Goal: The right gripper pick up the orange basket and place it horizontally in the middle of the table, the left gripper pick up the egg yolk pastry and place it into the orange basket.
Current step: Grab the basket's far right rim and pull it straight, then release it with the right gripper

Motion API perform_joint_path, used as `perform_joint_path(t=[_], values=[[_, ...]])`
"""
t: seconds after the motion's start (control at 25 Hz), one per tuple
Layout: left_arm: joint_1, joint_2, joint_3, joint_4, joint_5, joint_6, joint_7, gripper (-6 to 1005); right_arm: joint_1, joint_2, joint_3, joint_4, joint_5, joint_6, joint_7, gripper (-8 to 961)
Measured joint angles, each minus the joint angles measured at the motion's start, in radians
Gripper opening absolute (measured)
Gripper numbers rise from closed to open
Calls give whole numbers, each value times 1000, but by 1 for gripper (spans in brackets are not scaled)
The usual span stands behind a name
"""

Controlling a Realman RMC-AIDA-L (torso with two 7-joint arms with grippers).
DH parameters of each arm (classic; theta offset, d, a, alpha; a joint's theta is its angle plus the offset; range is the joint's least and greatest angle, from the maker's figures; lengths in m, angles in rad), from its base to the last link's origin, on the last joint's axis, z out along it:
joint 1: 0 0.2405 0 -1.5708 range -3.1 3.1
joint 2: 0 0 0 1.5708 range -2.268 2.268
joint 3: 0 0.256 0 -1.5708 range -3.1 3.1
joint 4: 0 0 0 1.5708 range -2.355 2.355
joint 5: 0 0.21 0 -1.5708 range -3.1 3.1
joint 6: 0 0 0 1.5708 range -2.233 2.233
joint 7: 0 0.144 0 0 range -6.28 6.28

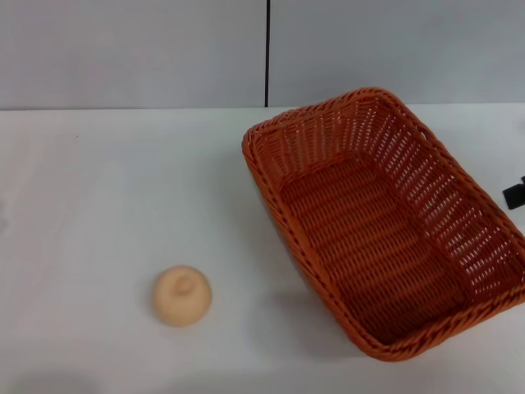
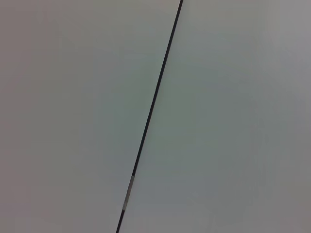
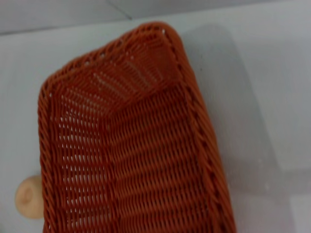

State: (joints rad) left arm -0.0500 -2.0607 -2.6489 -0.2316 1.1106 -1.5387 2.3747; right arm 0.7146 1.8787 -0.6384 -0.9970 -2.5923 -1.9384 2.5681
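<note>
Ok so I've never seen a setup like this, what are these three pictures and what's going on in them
It is a two-armed robot seen through its own cameras. The head view looks down at a white table. On it sit an orange basket, empty and angled, and a small egg yolk pastry lying apart, to the basket's left. A black piece at the right edge is probably the right end effector; nothing is held. The right wrist camera looks down into the basket, with the pastry at the edge. The left wrist camera sees only a grey wall with a dark seam.

The orange basket (image 1: 385,222) is set on the table (image 1: 98,197) at right; the egg yolk pastry (image 1: 182,295) is placed nearer, left of it, apart.
</note>
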Motion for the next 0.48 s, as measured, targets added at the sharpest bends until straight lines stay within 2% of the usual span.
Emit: perform_joint_path(t=[0.2,0.28,0.48], values=[[0,-2,0,0,0,4,0,841,41,15,-34,89,-12,37,0,712],[0,-2,0,0,0,5,0,841,51,28,-72,132,-13,72,0,705],[2,-2,-1,8,0,2,-2,841,62,47,-117,163,-17,94,4,687]])
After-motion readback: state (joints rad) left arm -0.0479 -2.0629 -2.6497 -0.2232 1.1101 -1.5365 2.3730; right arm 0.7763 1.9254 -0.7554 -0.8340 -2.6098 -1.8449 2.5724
